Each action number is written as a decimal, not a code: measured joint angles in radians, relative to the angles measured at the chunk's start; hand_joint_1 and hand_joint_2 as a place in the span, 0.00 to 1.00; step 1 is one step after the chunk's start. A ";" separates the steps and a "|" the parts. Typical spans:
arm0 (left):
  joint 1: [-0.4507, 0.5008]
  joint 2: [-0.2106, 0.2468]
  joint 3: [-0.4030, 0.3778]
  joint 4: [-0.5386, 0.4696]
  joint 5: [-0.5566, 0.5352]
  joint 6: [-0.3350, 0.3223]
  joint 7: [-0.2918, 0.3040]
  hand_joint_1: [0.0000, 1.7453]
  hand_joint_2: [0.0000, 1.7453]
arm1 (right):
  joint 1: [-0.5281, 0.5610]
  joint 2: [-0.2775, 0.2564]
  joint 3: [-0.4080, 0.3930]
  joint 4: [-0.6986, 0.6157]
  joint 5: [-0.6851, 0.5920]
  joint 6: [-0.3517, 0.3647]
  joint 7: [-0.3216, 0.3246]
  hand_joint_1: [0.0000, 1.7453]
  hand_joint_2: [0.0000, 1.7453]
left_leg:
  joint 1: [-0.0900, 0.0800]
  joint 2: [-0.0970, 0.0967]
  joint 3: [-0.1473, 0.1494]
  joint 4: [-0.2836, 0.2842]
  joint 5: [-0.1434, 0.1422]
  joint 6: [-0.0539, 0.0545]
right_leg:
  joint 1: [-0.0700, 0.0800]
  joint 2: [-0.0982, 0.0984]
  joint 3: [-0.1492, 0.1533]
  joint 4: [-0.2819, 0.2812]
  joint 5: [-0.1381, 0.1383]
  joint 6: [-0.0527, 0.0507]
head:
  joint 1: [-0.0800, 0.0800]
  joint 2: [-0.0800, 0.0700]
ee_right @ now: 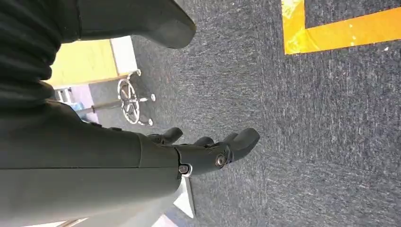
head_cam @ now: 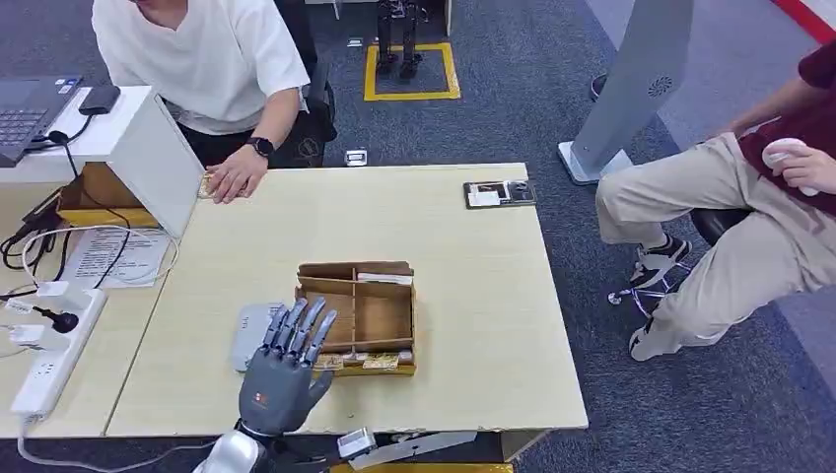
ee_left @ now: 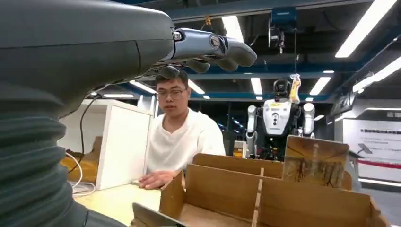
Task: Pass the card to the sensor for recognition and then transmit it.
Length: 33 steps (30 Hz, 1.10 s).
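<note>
Noted a grey pad (head_cam: 248,333) flat on the worktop (head_cam: 473,286), judged to be the sensor, just beside the left wall of a cardboard box (head_cam: 383,317). Found the left hand (head_cam: 286,360) raised over the pad's near corner and the box's left front corner, fingers spread apart and pointing away from the robot, holding nothing and touching nothing as far as could be told. Picked out one card (head_cam: 384,279) standing on edge against the back wall of the box, its long side running left to right along that wall; saw it upright in the left wrist view too (ee_left: 314,161). Placed it ahead of the left hand and off to its right, across the dividers, so judged a reach forward and rightward to be needed. Spotted more cards (head_cam: 367,362) lying in the front compartment, nearer the fingers. Found the right hand (ee_right: 208,149) hanging low over the carpet (ee_right: 321,118), fingers loosely parted around nothing, well apart from the box, leaving the left hand clearly the nearer.
</note>
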 joint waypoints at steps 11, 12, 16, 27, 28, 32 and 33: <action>-0.038 0.047 -0.098 0.073 -0.001 0.000 0.033 0.00 1.00 | -0.001 0.000 -0.004 0.000 0.003 0.003 -0.004 0.00 1.00 | 0.000 0.000 0.000 0.000 0.000 0.000 | 0.000 0.000 0.000 0.000 0.000 0.000 | 0.000 0.000; -0.040 0.049 -0.104 0.078 0.000 0.000 0.032 0.00 1.00 | 0.000 0.000 -0.004 0.000 0.003 0.003 -0.004 0.00 1.00 | 0.000 0.000 0.000 0.000 0.000 0.000 | 0.000 0.000 0.000 0.000 0.000 0.000 | 0.000 0.000; -0.047 0.057 -0.116 0.097 0.002 0.000 0.026 0.00 1.00 | -0.001 0.000 -0.004 0.000 0.003 0.003 -0.004 0.00 1.00 | 0.000 0.000 0.000 0.000 0.000 0.000 | 0.000 0.000 0.000 0.000 0.000 0.000 | 0.000 0.000; -0.055 0.065 -0.135 0.133 0.017 0.000 0.063 1.00 1.00 | -0.001 0.000 -0.005 0.002 0.003 0.000 -0.005 0.00 1.00 | 0.000 0.000 0.000 0.000 0.000 0.000 | 0.000 0.000 0.000 0.000 0.000 0.000 | 0.000 0.000; -0.055 0.065 -0.135 0.137 0.016 0.000 0.071 1.00 1.00 | -0.001 0.000 -0.005 0.002 0.003 0.000 -0.005 0.00 1.00 | 0.000 0.000 0.000 0.000 0.000 0.000 | 0.000 0.000 0.000 0.000 0.000 0.000 | 0.000 0.000; -0.055 0.063 -0.135 0.148 0.008 0.000 0.113 1.00 1.00 | 0.000 0.000 -0.006 0.002 0.003 0.000 -0.004 0.00 1.00 | 0.000 0.000 0.000 0.000 0.000 0.000 | 0.000 0.000 0.000 0.000 0.000 0.000 | 0.000 0.000; -0.055 0.061 -0.135 0.151 0.007 0.000 0.126 1.00 1.00 | 0.000 0.000 -0.007 0.002 0.003 0.000 -0.004 0.00 1.00 | 0.000 0.000 0.000 0.000 0.000 0.000 | 0.000 0.000 0.000 0.000 0.000 0.000 | 0.000 0.000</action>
